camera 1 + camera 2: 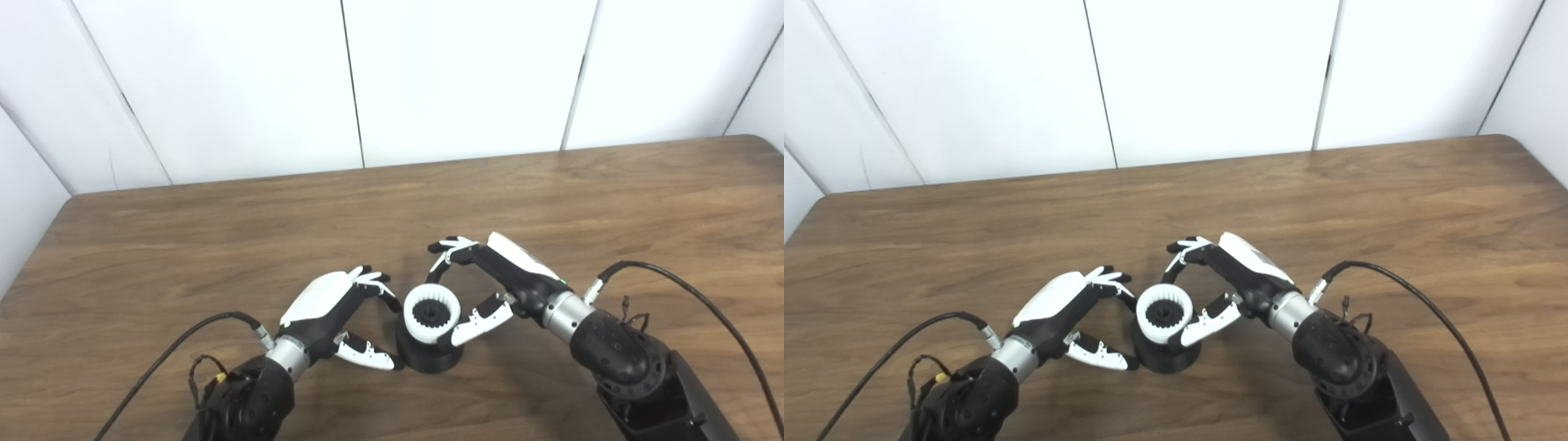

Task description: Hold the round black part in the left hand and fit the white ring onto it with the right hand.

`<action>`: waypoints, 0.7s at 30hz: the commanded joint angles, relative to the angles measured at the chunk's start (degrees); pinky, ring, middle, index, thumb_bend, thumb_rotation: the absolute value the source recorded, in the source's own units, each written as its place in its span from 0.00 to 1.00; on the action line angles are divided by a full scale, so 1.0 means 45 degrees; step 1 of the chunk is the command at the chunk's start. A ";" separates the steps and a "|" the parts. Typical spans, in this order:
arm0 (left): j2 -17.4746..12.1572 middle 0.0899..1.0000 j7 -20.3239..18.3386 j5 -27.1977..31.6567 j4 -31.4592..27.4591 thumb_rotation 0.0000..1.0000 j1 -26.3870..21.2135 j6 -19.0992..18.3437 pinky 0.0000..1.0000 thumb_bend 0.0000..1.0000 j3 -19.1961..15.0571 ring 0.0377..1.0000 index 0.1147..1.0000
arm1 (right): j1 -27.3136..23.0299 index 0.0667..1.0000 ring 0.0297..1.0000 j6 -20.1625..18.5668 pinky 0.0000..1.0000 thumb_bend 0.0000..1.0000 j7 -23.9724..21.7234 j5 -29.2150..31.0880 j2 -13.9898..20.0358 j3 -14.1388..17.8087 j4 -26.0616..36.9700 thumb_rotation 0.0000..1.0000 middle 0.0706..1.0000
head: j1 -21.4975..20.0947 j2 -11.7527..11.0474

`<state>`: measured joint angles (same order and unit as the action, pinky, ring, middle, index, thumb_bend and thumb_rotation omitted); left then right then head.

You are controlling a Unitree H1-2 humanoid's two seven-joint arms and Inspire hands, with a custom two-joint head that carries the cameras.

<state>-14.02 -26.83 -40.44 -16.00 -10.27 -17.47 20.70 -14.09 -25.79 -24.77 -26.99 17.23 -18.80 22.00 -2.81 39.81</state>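
Observation:
The round black part (pixel 429 360) stands on the wooden table near its front edge. The white ring (pixel 429 335), toothed on the inside, sits on top of it around a black hub. My left hand (pixel 334 306) curls around the part from the left, with its thumb against the base and its fingers (pixel 373 283) at the upper left side. My right hand (pixel 490 275) wraps the ring from the right. Its thumb (pixel 478 321) is against the ring's right side, and its fingers (pixel 450 248) arch over the far edge.
The wooden table (pixel 551 202) stretches back to white wall panels. Black cables (pixel 692 288) trail from both wrists over the table's front part. Both forearms come in at the bottom edge.

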 commanded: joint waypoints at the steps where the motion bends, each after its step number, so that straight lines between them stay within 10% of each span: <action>1: -0.0167 0.92 -0.0091 0.0018 -0.0377 0.24 -0.0416 -0.0066 0.92 0.91 -0.0050 1.00 0.60 | -0.0312 0.45 0.98 0.0351 0.88 0.52 0.0178 -0.0020 0.0061 0.0147 0.0261 0.16 0.88 | -0.0018 0.0014; 21: -0.0182 0.92 -0.0248 0.0030 -0.0555 0.24 -0.0405 -0.0123 0.91 0.91 -0.0148 1.00 0.59 | -0.0113 0.45 0.97 0.0337 0.88 0.52 0.0175 -0.0018 0.0130 0.0200 0.0234 0.16 0.88 | -0.0018 0.0160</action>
<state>-14.25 -28.20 -40.44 -16.72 -10.43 -17.77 20.51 -13.56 -25.80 -24.77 -27.23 17.52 -18.61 21.98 -2.81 40.52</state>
